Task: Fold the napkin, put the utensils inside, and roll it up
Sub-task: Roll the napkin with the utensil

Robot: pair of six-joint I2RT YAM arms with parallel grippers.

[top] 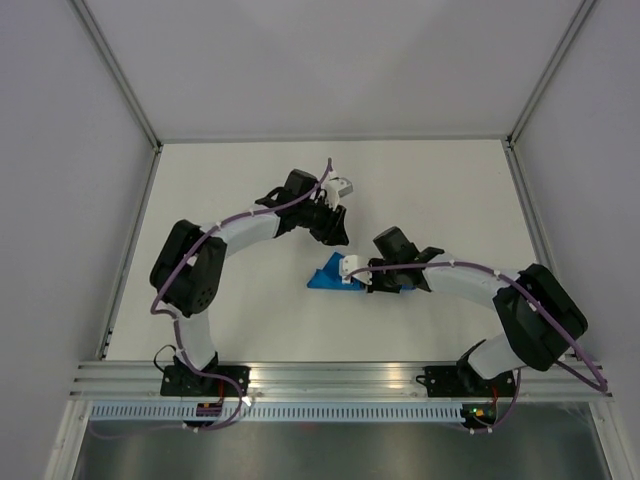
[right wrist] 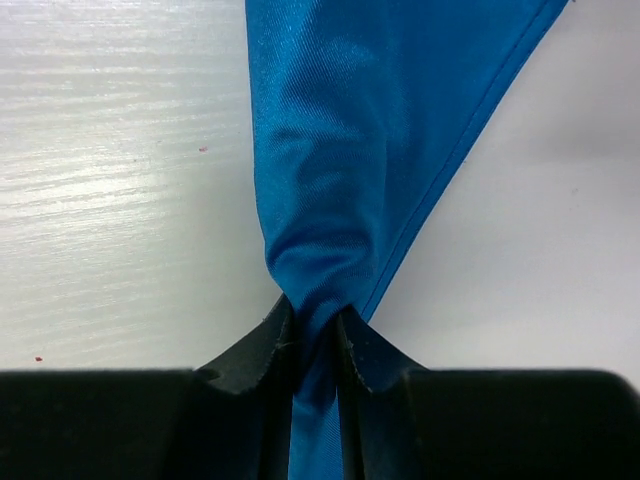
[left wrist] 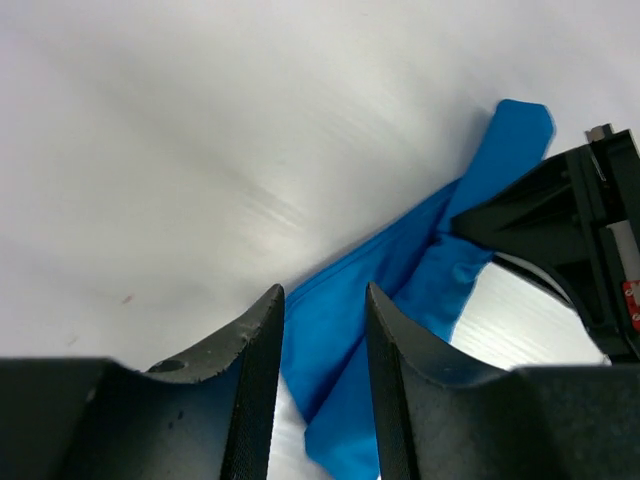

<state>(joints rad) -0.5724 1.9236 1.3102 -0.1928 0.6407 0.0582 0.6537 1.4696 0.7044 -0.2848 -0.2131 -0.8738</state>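
— A white tabletop [top: 250,180], grey walls [top: 60,150] on three sides, metal posts [top: 115,70] in the far corners. Is that your workplace?

— Yes. My two bases sit at the near edge, and both arms bend in towards the middle.

— Start on the left. Where is that arm?

— My left arm [top: 200,265] curves up and over to the right. My left claw [left wrist: 323,293] hangs near the centre, just behind the cloth as the overhead camera sees it.

— Is it holding anything?

— No. Its fingers [left wrist: 255,380] stand partly apart with nothing pinched between them. Through the gap I see blue fabric lying below. The tips do not touch it.

— And the napkin?

— The napkin [top: 330,276] lies about mid-table, a little nearer my bases than the far wall. It is gathered into a narrow, creased band rather than spread flat. From above it looks like a small wedge with its point to the left.

— What about the right side?

— My right claw [right wrist: 312,315] is closed tight on the napkin. The cloth is bunched between the jaws and fans out wider beyond them. My right arm [top: 480,285] reaches in from the right, low over the surface. I cannot tell whether the gripped end is off the tabletop.
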